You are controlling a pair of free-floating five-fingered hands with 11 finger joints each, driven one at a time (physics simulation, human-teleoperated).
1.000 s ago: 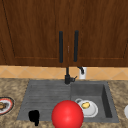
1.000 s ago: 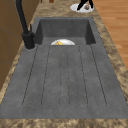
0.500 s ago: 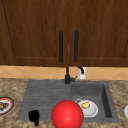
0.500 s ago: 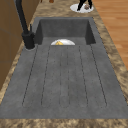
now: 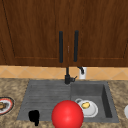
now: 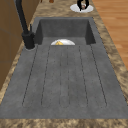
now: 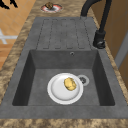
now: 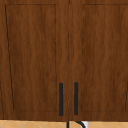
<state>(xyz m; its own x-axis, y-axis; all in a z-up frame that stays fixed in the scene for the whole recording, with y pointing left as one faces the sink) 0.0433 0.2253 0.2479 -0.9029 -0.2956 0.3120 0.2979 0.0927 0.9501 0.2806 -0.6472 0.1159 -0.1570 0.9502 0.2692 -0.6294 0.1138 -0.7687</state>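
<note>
Near the sink's [image 5: 110,87] left front edge, left hand [image 5: 34,117] is hanging unmoved beside red ball [image 5: 67,114], finger state impossible to tell; right hand [image 6: 82,3] is closing its fingers over far-right plate [image 6: 74,9].

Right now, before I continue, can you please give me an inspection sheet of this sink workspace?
Surface: grey sink, draining board left, basin right; speckled counter around.
Job's things: red ball at the sink's front edge; right counter plate.
Clutter: basin plate with yellow food; food plate on left counter.
Hands: left hand by the draining board's front; right hand over the right counter plate.
Cables: nothing seen.
Surroundings: black faucet, wooden cabinet.
</note>
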